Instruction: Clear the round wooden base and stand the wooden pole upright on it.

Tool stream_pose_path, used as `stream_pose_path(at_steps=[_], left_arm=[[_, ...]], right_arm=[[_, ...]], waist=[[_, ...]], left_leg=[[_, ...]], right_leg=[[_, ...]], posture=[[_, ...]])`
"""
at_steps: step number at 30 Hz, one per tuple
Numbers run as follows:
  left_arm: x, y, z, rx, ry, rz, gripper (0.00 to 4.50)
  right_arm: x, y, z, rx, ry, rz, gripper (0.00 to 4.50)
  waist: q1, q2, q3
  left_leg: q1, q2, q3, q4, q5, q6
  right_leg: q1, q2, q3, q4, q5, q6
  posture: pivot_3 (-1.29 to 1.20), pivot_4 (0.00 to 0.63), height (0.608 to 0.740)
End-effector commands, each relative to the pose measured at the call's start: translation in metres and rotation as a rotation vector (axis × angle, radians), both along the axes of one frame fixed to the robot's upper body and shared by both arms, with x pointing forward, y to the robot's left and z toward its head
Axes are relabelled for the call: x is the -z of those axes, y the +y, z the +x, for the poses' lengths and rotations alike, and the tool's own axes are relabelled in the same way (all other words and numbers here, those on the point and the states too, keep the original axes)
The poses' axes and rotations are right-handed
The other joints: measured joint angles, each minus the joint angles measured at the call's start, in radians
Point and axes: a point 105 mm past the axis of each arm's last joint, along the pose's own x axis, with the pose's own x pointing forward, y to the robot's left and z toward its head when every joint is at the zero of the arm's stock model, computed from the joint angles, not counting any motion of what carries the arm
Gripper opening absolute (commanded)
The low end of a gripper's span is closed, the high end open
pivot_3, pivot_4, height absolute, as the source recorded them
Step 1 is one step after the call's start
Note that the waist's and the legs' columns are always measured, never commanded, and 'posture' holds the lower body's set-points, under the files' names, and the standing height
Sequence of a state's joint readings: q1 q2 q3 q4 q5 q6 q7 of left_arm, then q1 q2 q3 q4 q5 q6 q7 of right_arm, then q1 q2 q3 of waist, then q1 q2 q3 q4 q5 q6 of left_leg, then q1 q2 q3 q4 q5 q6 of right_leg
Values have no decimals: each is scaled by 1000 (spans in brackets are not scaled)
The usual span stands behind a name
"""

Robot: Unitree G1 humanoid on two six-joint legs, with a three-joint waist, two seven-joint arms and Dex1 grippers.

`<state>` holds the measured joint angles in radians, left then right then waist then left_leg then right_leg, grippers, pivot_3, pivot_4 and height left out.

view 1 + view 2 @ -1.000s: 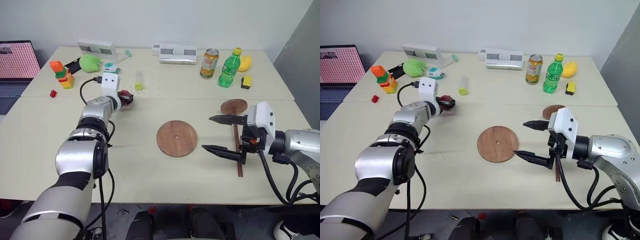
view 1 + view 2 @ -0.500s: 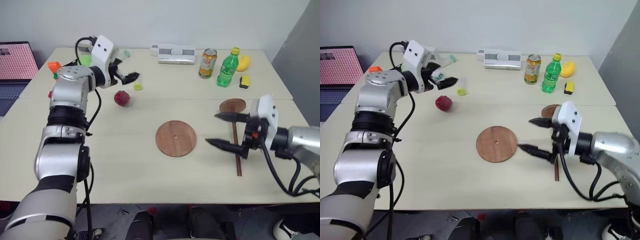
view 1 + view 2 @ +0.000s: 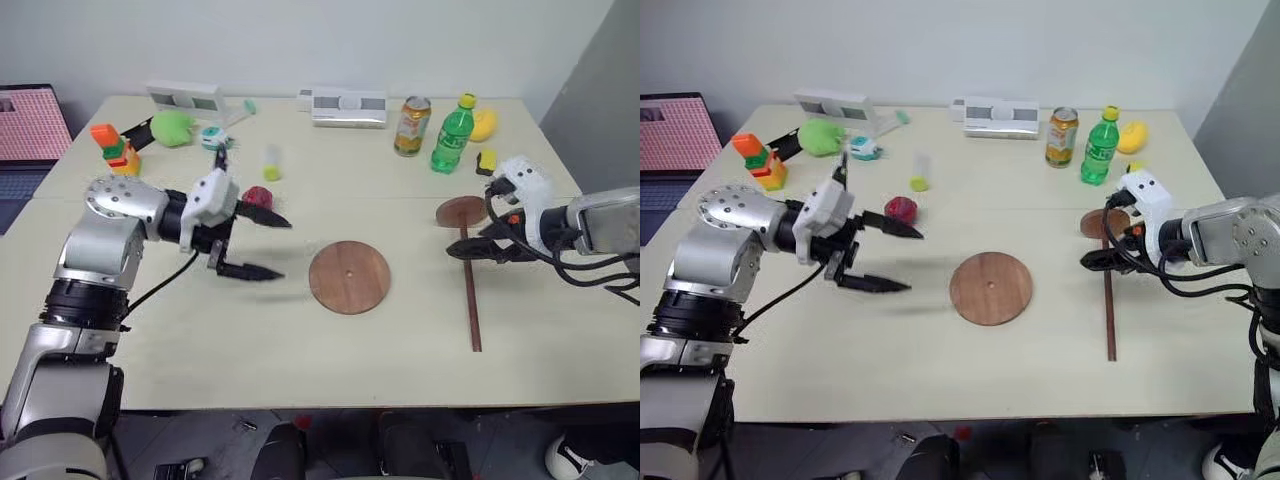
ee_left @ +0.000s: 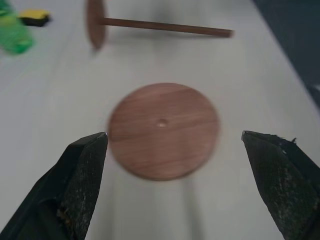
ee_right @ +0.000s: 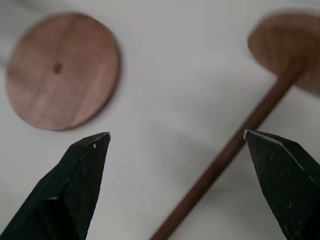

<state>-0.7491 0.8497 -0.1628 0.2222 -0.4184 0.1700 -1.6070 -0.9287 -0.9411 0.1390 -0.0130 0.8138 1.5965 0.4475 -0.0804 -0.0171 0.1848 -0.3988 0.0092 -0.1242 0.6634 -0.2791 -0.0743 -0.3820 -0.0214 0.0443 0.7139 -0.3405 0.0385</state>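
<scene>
A: While the right gripper hangs wide open with nothing in it, the wooden pole lies just beside and under its fingertips, flat on the table.

B: Axis?

A: The rod runs toward and away from the robot. The dark disc cap sits at the far end, by the right gripper; the free tip points at the near table edge. In the right wrist view the rod crosses the gap between the two fingers on a slant, closer to one finger.

B: Left side?

A: The left gripper is also spread wide, empty, pointing across toward the round wooden base. The base lies flat between the two arms with its centre hole showing and nothing on top, so clearing looks done. A red fruit sits just behind the left fingers, off the base.

B: Nearer arm for the pole?

A: Right, clearly. The left is well apart from it, the base in between. Judgement: the right jaws likely need squaring across the rod before closing.
</scene>
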Motion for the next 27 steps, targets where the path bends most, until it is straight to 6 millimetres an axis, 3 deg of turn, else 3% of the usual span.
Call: stream_pose_path(at_steps=[1, 4, 9, 12, 17, 27], left_arm=[[-6, -12, -14, 102, -28, 1, 4473], [-5, -20, -16, 133, -22, -22, 4473], [4, -24, -14, 117, -23, -18, 4473], [13, -25, -16, 109, -13, -7, 4500], [18, -25, -19, 82, 3, -15, 4500], [29, -24, -25, 24, 34, -25, 4500]], right_arm=[[6, -19, 12, 133, 103, -41, 4500], [21, -21, 26, 220, 177, -93, 4500], [43, -13, 33, 253, 264, -128, 4500], [49, -4, 37, 233, 276, -119, 4046], [50, -1, 39, 217, 268, -123, 2588], [38, 3, 41, 242, 215, -18, 326]], waist=[[3, 0, 0], [-2, 0, 0], [-9, 0, 0], [-11, 0, 0], [-10, 0, 0], [-10, 0, 0]], left_leg=[[-1, -1, 0, 0, 0, 0], [-1, -1, 1, 0, 0, 0], [-1, 0, 2, -1, 0, 0], [-1, 0, 2, -1, 0, 0], [-1, 1, 2, 0, 0, 0], [-1, 1, 2, 0, 0, 0]], right_leg=[[0, -1, -1, 1, 0, 0], [-2, 0, 0, 1, 0, 0], [-4, 1, 1, 2, 0, 0], [-5, 1, 2, 3, 0, 0], [-5, 1, 2, 3, 0, 0], [-5, 1, 2, 4, 0, 0]], posture=[[0, 150, 740], [0, 150, 740], [0, 150, 740], [0, 150, 740], [0, 150, 740], [0, 150, 740]])
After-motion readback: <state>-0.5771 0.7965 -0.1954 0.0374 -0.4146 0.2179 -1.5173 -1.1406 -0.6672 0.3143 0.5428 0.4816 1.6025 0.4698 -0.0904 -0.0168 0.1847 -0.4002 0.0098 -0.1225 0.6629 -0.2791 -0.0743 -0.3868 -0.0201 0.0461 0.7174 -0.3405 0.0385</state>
